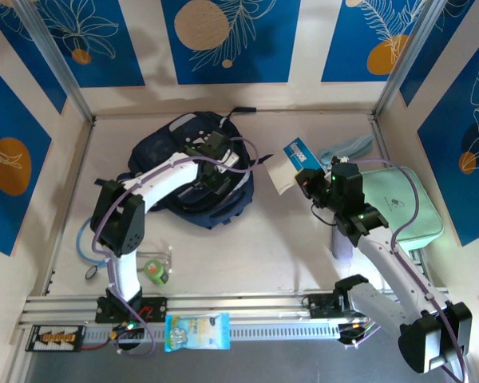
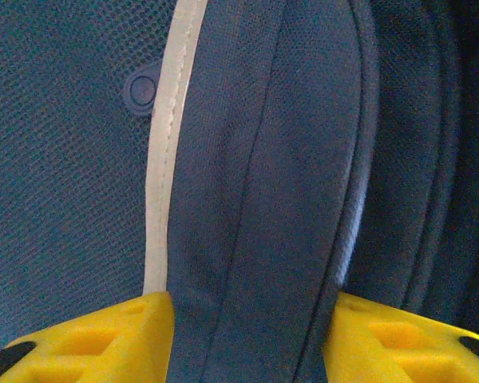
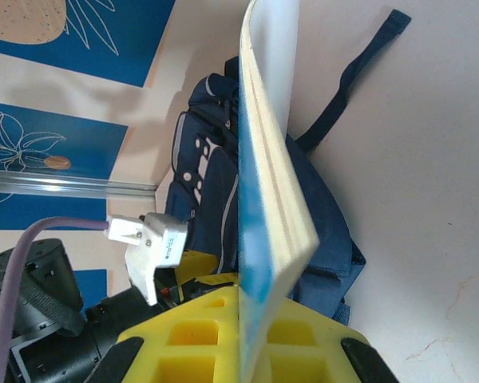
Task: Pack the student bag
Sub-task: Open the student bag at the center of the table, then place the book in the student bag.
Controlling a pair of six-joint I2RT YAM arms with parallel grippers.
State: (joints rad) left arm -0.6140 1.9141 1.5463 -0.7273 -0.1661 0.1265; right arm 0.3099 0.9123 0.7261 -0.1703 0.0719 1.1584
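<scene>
The large navy-blue fabric student bag (image 1: pixel 215 203) lies flat on the pale counter (image 1: pixel 255 247), toward its far left, under the left arm. The left end effector (image 2: pixel 251 339) straddles a raised fold of the bag's fabric, its yellow fingers (image 2: pixel 104 339) touching both sides; whether they clamp it I cannot tell. Just right of the bag, the right end effector (image 3: pixel 243 335) is closed on a thin white-and-blue booklet (image 1: pixel 286 171). A mint-green flat zip case (image 1: pixel 403 211) lies further right.

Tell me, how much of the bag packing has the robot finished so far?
Nothing looks packed yet. The left gripper has a fold of the student bag between its fingers, and the right gripper holds a book near it, not yet inside. The snack packet and mint case lie outside.
</scene>
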